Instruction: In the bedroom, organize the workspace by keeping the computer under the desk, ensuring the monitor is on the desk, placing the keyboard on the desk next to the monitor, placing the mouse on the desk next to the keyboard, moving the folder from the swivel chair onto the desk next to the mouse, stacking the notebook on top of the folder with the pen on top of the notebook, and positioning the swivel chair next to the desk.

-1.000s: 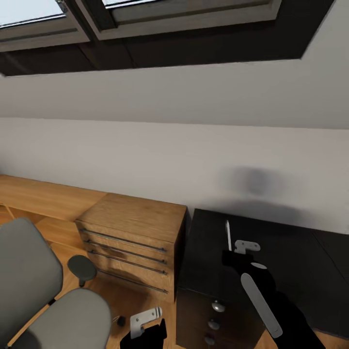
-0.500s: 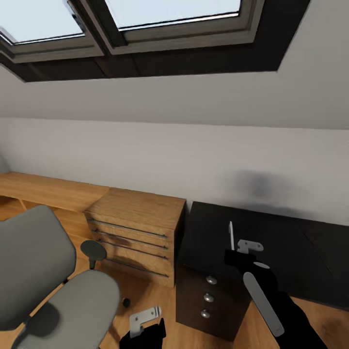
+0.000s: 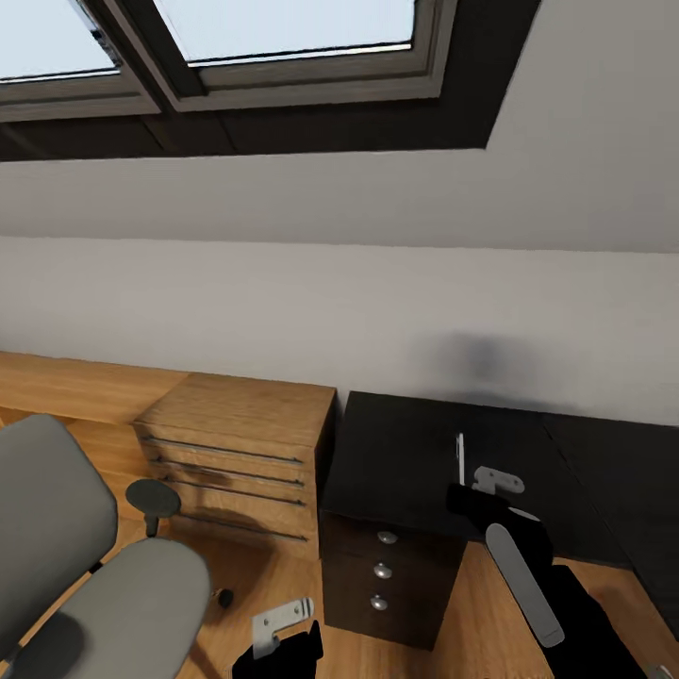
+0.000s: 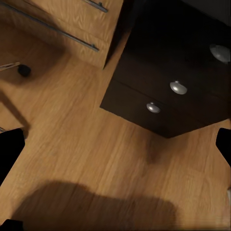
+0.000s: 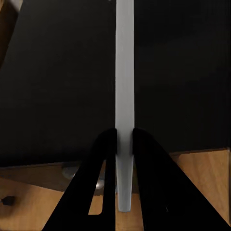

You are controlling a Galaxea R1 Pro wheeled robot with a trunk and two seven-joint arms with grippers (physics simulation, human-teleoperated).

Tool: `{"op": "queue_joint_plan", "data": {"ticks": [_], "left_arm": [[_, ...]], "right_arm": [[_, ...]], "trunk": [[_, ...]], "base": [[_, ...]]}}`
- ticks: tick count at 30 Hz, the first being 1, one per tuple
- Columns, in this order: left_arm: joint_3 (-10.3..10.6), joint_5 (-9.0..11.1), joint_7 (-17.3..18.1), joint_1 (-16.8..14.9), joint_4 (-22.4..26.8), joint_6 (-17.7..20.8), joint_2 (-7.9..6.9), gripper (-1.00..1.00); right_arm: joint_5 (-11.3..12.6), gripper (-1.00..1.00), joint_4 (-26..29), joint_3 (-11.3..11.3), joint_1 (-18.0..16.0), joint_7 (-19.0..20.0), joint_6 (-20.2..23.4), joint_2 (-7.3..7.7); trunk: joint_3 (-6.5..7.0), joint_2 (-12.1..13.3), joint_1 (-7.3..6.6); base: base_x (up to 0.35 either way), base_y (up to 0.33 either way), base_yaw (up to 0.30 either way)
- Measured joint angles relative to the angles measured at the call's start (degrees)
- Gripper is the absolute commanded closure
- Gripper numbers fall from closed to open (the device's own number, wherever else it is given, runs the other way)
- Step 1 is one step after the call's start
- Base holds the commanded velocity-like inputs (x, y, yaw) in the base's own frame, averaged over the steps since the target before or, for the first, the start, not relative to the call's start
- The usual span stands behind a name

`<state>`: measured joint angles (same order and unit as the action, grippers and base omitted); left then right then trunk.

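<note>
Attic-type room: sloped white wall, dark-framed skylights up top, daylight coming through. Warm wood plank floor. Light-wood chest with long bar handles against wall, low wood ledge running off beside it. Soft shadow smudge on wall.

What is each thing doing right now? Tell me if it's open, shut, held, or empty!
pen: held upright in the right gripper, over the desk.
right gripper: shut on the pen.
left gripper: open, empty, above the floor.
desk: top bare in the part seen; its three drawers shut.
light-wood chest: drawers shut.
swivel chair: seat empty, standing apart from the desk.
</note>
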<state>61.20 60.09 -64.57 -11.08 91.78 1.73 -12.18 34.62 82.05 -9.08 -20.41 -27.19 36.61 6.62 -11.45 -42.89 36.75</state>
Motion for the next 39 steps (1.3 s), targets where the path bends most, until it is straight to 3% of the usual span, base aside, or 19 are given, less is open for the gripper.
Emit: {"op": "queue_joint_plan", "data": {"ticks": [9,16,24,27,28,29,32,34,35,39], "left_arm": [[0.05,-0.11,-0.01,0.0,-1.92,-0.04,0.08,-1.0],[-0.2,-0.22,-0.09,0.0,-2.29,-0.06,-0.03,-1.0],[-2.22,-0.29,0.1,0.0,-2.34,-0.02,-0.03,-1.0],[-2.7,-0.2,0.18,0.0,-2.37,-0.02,-0.01,-1.0],[-2.81,-0.15,0.15,0.0,-2.37,-0.02,-0.01,-1.0],[-2.97,-0.07,0.07,0.01,-2.56,-0.03,-0.01,-1.0],[-2.95,-0.03,0.03,0.0,-2.91,-0.05,0.0,-1.0],[-2.69,-0.03,0.01,0.0,-3.13,-0.06,0.07,-1.0],[-2.57,-0.04,0.01,0.0,-3.16,-0.11,0.12,-1.0],[-2.4,-0.06,0.0,0.01,-3.2,-0.13,0.17,-1.0]], "right_arm": [[0.62,1.0,-1.43,0.54,-0.01,0.08,-0.01,0.0],[2.77,1.0,-1.14,0.59,0.11,0.08,0.12,0.0],[4.94,1.0,-0.42,0.76,0.56,-0.05,0.84,0.11],[5.02,1.0,-0.44,1.44,1.23,-0.16,1.01,1.11],[5.02,1.0,-0.45,2.05,1.98,-0.2,1.08,1.97],[4.91,1.0,-0.47,3.37,4.21,-0.25,1.21,3.76],[5.1,1.0,-0.77,4.19,5.5,-0.34,1.08,4.64],[4.89,1.0,-1.57,5.27,6.38,-0.31,1.21,6.46],[4.89,1.0,-2.82,6.65,6.51,-0.1,1.13,7.19],[4.93,1.0,-3.95,11.34,6.56,0.16,1.06,7.76]], "trunk": [[0.34,0.0,0.0],[0.61,0.0,0.0],[0.92,0.0,0.0],[1.03,0.0,0.0],[1.06,0.0,0.0],[1.08,0.0,0.0],[1.17,0.0,0.0],[1.21,0.0,0.0],[1.22,0.01,0.0],[1.23,0.0,0.0]], "base": [[-0.001,0.0,-0.266],[0.0,0.0,-0.269],[0.0,0.0,-0.27],[0.0,0.0,-0.272],[0.0,0.0,-0.278],[0.0,0.0,-0.279],[0.0,0.0,-0.28],[0.0,0.0,-0.293],[0.0,0.0,-0.297],[0.0,0.0,-0.299]]}}
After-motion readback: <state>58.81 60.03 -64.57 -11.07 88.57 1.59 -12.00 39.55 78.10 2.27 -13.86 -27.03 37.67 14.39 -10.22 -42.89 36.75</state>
